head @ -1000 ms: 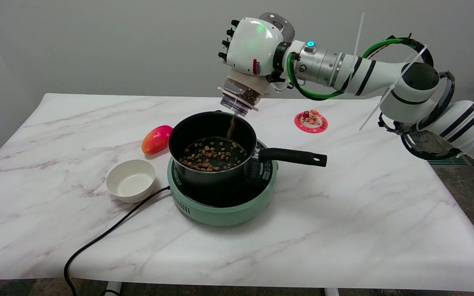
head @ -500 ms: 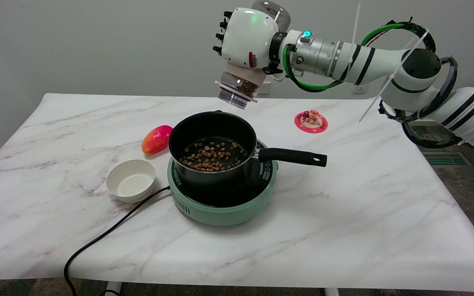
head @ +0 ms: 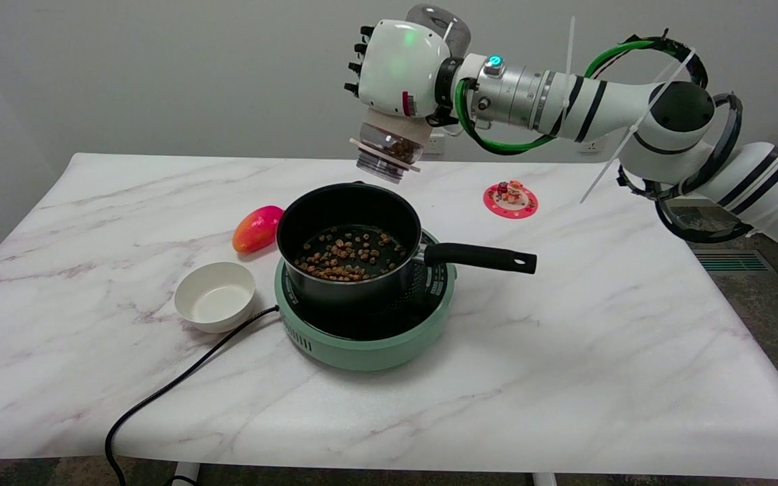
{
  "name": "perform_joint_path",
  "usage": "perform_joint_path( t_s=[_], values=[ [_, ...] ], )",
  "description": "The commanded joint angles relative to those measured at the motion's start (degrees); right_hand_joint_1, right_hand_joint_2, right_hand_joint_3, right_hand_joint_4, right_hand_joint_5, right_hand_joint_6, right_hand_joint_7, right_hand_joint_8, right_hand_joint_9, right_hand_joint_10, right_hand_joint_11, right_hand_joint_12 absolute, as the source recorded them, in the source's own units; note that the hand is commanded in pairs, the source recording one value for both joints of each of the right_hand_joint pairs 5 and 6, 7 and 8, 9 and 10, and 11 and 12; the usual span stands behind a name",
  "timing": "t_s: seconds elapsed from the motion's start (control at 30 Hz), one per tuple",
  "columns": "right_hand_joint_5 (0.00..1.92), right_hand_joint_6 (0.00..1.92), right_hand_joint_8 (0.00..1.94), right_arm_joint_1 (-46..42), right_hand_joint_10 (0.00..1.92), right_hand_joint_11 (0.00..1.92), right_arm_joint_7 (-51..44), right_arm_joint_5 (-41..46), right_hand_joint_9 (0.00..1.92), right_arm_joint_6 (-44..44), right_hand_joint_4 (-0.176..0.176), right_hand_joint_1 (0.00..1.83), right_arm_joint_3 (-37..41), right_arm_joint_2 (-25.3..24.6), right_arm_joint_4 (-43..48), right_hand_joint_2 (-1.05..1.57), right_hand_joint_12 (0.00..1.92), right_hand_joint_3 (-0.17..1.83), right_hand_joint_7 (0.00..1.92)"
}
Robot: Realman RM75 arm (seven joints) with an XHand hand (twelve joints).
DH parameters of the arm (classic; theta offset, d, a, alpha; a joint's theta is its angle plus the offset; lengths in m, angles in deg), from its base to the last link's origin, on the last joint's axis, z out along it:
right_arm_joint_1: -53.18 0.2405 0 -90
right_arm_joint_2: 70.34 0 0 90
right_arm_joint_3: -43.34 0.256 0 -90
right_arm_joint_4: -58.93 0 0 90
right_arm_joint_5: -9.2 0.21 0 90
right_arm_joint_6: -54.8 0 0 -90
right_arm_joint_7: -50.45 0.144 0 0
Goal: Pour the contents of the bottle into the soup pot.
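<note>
one hand is at work here: your right hand (head: 399, 67), at the upper middle of the frame, is clamped around the bottle (head: 387, 147) and holds it in the air, tipped mouth-down toward the lower left. some brown pieces sit inside the clear neck of the bottle, just behind its mouth. the mouth hangs above the far rim of the soup pot (head: 348, 244) without touching it.

below your hand, at the centre of the frame, the black pot stands on a mint-green cooker (head: 365, 337) — its handle points to the right of the frame. brown pellets (head: 347, 255) lie scattered over the bottom of the pot.

left of the pot, just beside its wall, you have a red-and-yellow mango (head: 257, 228) lying on the marble table (head: 564, 351). lower left of that stands a white bowl (head: 215, 295), near the cooker's edge, and a black cord (head: 173, 388) runs from the cooker past the bowl and off the table's near edge at the lower left. right of the pot, toward the back, a small pink disc (head: 510, 199) with little figures on it rests well apart from the cooker.
</note>
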Motion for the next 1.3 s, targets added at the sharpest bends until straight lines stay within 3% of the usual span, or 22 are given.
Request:
perform_joint_path(
  t_s=[0.03, 1.3],
  values=[
    [1.92, 1.92, 1.92, 3.5, 1.25, 1.22, 1.4, -5.5, 1.25, 0.6, 0.000, 1.46, -1.2, -1.4, 0.4, 1.00, 1.22, 0.55, 1.92],
    [1.92, 1.92, 1.92, -0.6, 1.26, 1.23, 6.6, -8.2, 1.26, 4.5, 0.000, 1.45, -0.7, -0.6, 2.3, 1.02, 1.23, 0.55, 1.92]
  ],
)
